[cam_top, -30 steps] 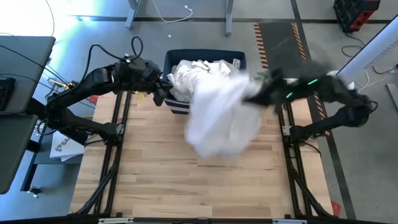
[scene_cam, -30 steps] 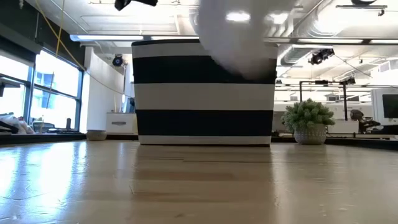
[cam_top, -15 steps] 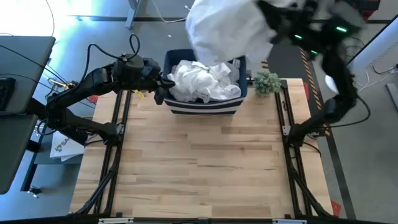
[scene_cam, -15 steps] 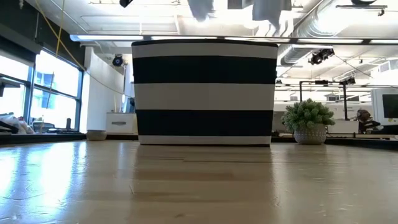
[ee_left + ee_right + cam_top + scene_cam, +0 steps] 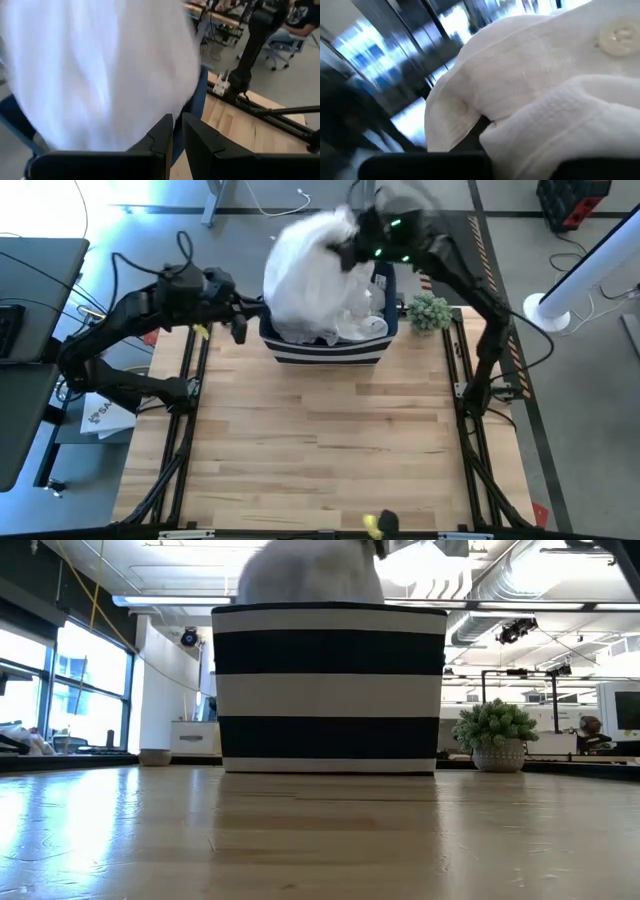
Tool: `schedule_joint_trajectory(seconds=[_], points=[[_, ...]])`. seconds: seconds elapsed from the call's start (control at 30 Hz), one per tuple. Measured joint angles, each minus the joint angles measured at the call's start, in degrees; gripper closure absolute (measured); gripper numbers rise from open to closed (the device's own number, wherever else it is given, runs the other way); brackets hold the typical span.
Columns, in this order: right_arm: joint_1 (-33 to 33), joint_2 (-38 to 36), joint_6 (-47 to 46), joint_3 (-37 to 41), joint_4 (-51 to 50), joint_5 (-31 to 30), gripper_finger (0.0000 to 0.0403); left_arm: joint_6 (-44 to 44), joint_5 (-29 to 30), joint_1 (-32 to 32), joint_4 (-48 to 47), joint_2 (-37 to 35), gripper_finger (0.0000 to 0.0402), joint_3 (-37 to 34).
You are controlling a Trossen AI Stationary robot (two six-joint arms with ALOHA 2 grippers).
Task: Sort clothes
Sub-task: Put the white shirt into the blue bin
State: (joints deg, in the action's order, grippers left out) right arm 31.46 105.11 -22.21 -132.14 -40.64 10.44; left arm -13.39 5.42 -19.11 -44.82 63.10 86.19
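A large white garment [image 5: 300,270] hangs bunched over the navy bin with white stripes [image 5: 325,352], above other white clothes [image 5: 355,325] that lie in the bin. In the low view the garment [image 5: 310,575] shows just above the bin's rim [image 5: 330,608]. My right gripper [image 5: 352,248] is over the bin's far side, shut on the garment. My left gripper [image 5: 240,322] is shut just off the bin's left wall. In the left wrist view its fingers [image 5: 177,135] point at the white garment [image 5: 100,70]. My right gripper holds the white garment from above by a bunch of several folds [image 5: 485,120] near a button [image 5: 620,35]. The cloth hides the fingers. The garment hangs slack below the gripper, with its lower part over the clothes in the bin.
A small green potted plant [image 5: 428,310] stands right of the bin, at the table's far right. A small yellow and black thing [image 5: 375,525] lies at the table's near edge. The wooden tabletop [image 5: 320,440] stretches in front of the bin.
My right gripper has swung the white garment up from over the table's middle, past the far edge, then left and down over the bin. The garment has gone from spread out to bunched above the bin. My left gripper has risen a little by the bin's left wall.
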Motion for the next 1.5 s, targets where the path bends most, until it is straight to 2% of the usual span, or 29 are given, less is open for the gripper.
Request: schedule_joint_trajectory(seconds=[0.13, 0.27, 0.47, 0.63, 0.8, 0.93, 1.07, 1.13, 1.2, 1.27, 1.37, 1.4, 1.5], points=[[0.0, 2.9, 3.6, 2.0, -14.3, -4.0, 0.0386, 0.0, 1.0, 0.0, -0.7, -2.1, 0.0363, 0.1], [0.0, 6.0, 8.0, 10.0, -22.5, -11.7, 0.0386, -0.1, 1.4, 0.0, -1.5, -3.0, 0.0363, 0.1], [-0.1, 8.5, 4.2, 27.9, -13.6, -5.8, 0.0383, -1.1, 1.4, 0.0, -4.4, -3.0, 0.0363, 0.1], [0.1, 9.8, 4.3, 33.2, -11.2, -5.5, 0.0356, -1.5, 1.4, 0.0, -6.7, -2.7, 0.0363, 0.1], [0.2, 9.8, 6.6, 25.4, -19.8, -5.4, 0.0287, -1.5, 1.5, 0.0, -7.7, -2.7, 0.0363, 0.1], [0.1, 9.7, 5.2, 11.3, -33.9, -4.2, 0.0243, -1.8, 1.6, 0.0, -7.9, -2.7, 0.0363, 0.1], [0.0, 9.5, -1.3, -2.8, -45.2, 1.3, 0.0228, -2.6, 1.5, 0.0, -7.9, -2.7, 0.0363, 0.1], [0.1, 4.9, -7.1, 0.6, -41.2, 5.3, 0.0227, -2.6, 1.1, 0.0, -7.9, -2.7, 0.0363, 0.1], [0.3, 1.1, -13.2, 4.5, -35.5, 6.0, 0.0227, -2.6, 0.9, 0.0, -7.9, -2.7, 0.0363, 0.1], [-0.2, -1.3, -15.7, 7.5, -29.0, 2.0, 0.0226, -2.4, 0.7, 0.0, -7.9, -2.7, 0.0363, 0.1], [-1.5, -1.9, -13.9, 11.1, -16.7, -9.3, 0.0226, -0.3, 0.7, 0.0, -7.9, -2.7, 0.0363, 0.1], [-1.7, -1.7, -13.7, 12.4, -12.5, -11.3, 0.0226, 0.6, 0.3, 0.0, -7.9, -2.7, 0.0363, 0.1], [-1.8, -0.3, -13.8, 17.0, 1.6, -12.2, 0.0226, 3.3, -1.2, 0.0, -7.9, -2.7, 0.0363, 0.1]])
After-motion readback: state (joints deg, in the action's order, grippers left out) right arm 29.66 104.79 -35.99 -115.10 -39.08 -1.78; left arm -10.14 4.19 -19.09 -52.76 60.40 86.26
